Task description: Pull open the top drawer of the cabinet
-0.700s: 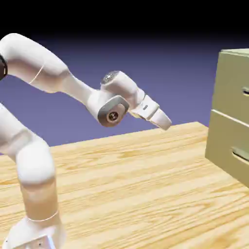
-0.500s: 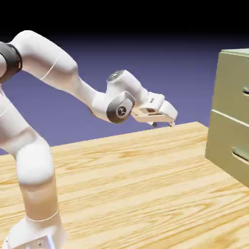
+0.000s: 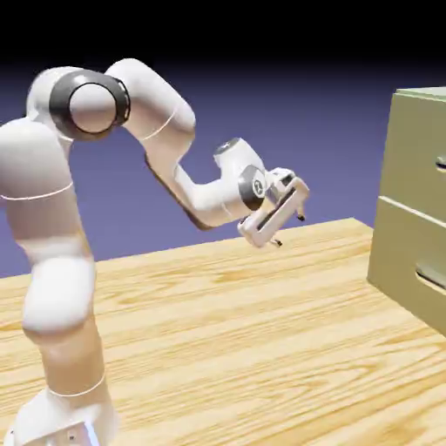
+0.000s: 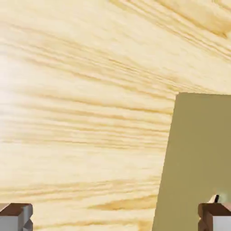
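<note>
The cabinet (image 3: 416, 200) is a pale olive-green box at the exterior view's right edge, partly cut off by the frame. Its top drawer (image 3: 418, 148) lies above a pale seam, and a sliver of its grey handle (image 3: 441, 163) shows at the frame edge. My gripper (image 3: 289, 229) hangs above the table, well to the left of the cabinet and apart from it. It is open with nothing between the fingers. In the hand view the fingertips (image 4: 16, 216) stand far apart over the wood, with an olive cabinet face (image 4: 198, 158) at the lower right.
The lower drawer (image 3: 409, 261) with its own grey handle (image 3: 431, 277) sits under the top one. The wooden table (image 3: 244, 331) stretches between the robot base and the cabinet. My arm's elbow (image 3: 87, 103) stands high at the upper left.
The arm's upper links have swung up and over to the right. The hand has rolled, so both fingers now show spread apart, and it has shifted slightly toward the cabinet.
</note>
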You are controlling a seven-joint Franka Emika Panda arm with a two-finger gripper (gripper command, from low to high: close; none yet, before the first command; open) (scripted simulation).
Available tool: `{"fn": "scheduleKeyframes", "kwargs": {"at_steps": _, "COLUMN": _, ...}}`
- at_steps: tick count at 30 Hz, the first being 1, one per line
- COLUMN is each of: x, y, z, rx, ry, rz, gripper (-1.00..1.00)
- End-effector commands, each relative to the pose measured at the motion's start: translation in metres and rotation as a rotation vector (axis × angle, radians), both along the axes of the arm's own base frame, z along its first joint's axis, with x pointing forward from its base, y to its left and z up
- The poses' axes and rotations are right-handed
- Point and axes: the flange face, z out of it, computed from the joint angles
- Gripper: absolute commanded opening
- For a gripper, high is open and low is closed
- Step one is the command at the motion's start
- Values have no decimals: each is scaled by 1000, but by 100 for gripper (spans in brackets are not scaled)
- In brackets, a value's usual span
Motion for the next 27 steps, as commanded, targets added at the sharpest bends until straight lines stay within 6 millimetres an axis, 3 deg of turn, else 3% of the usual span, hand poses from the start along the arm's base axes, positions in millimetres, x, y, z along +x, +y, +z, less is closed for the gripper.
{"fn": "scheduleKeyframes", "kwargs": {"at_steps": 1, "x": 4, "y": 5, "z": -4, "rx": -42, "ry": 3, "rz": 66, "gripper": 0}}
{"fn": "scheduleKeyframes", "kwargs": {"at_steps": 8, "x": 22, "y": 49, "z": -29, "rx": -304, "ry": -17, "rz": 536, "gripper": 0}}
{"fn": "scheduleKeyframes", "kwargs": {"at_steps": 14, "x": 37, "y": 80, "z": -39, "rx": -505, "ry": -97, "rz": 904, "gripper": 0}}
{"fn": "scheduleKeyframes", "kwargs": {"at_steps": 21, "x": 58, "y": 104, "z": -33, "rx": -748, "ry": -261, "rz": 1254, "gripper": 0}}
{"fn": "scheduleKeyframes", "kwargs": {"at_steps": 27, "x": 83, "y": 109, "z": -15, "rx": -988, "ry": -439, "rz": 1457, "gripper": 0}}
